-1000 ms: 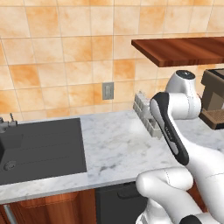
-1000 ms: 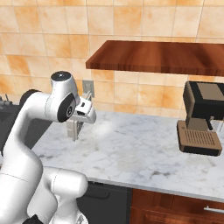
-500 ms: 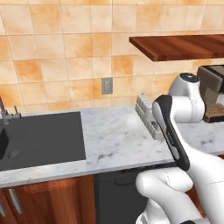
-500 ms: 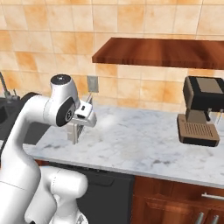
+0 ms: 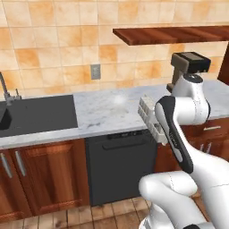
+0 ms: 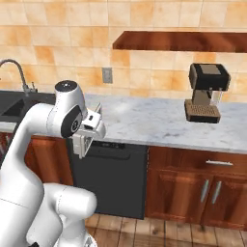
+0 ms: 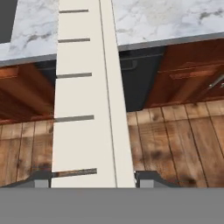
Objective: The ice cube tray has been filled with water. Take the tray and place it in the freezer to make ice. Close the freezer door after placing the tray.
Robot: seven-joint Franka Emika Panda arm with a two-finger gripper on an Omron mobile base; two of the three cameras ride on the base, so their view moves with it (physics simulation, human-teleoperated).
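Marble counter (image 5: 103,112) sits behind; the gripper (image 7: 92,177) pinches the ice cube tray (image 5: 151,120) by its long sides. Stiff, light, water-filled, so tilting probably spills it.

Tan tiled wall (image 5: 53,49), wooden floor (image 7: 175,140)

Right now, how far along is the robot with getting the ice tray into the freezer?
Done: the ice cube tray is off the counter, clamped between the fingertips of the gripper and hanging over the wood floor beside the dishwasher. In hand: carrying it. Left: reaching the freezer, shelving the tray and closing the door.
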